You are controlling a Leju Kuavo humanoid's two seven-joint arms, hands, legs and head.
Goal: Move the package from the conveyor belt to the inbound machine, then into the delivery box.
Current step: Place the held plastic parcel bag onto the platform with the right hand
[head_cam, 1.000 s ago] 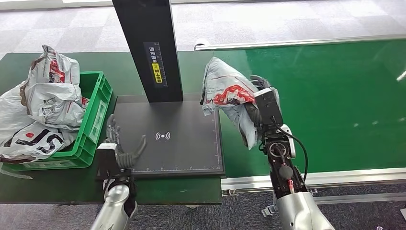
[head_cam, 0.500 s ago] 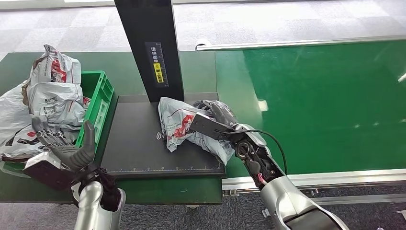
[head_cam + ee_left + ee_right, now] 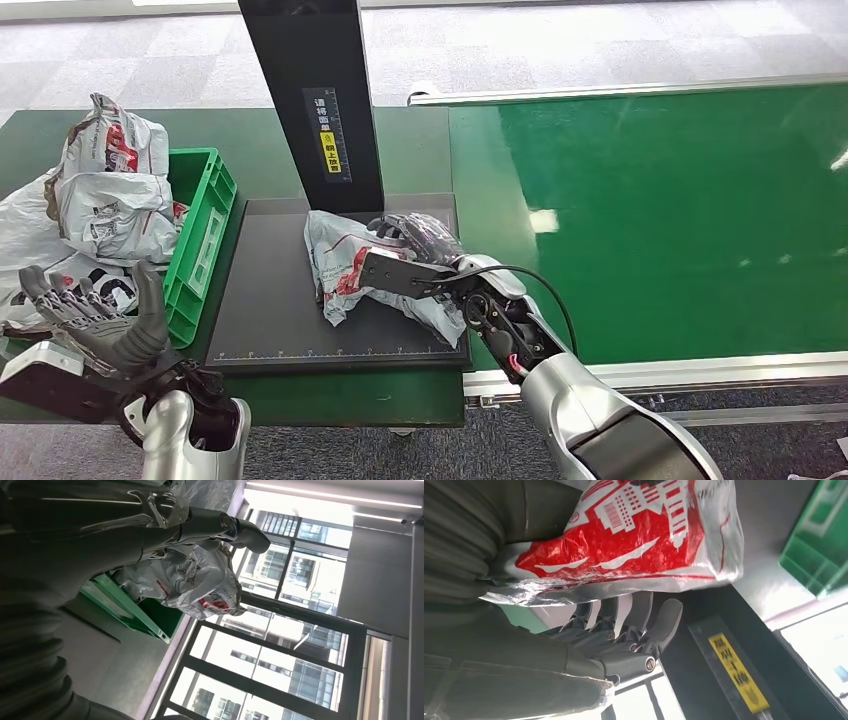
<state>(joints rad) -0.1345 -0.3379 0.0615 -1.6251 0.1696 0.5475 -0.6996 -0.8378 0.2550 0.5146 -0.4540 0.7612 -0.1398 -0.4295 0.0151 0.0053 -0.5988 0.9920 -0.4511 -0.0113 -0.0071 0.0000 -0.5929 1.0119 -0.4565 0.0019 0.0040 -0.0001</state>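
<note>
A white and red plastic package lies on the black plate of the inbound machine, just in front of its upright post. My right hand reaches in from the conveyor side and holds the package's right end, fingers over its top. In the right wrist view the package presses against the palm with the fingers stretched along it. My left hand hovers at the lower left, in front of the green delivery box, fingers spread and holding nothing. Its fingers also appear in the left wrist view.
The green box is heaped with several white packages that spill over its left side. The machine's black post rises behind the plate. The green conveyor belt stretches to the right, with a metal rail along its near edge.
My right hand brought the package down from over the belt's edge onto the black plate, then slid it a little left. My left hand swung away from the plate to the lower left.
</note>
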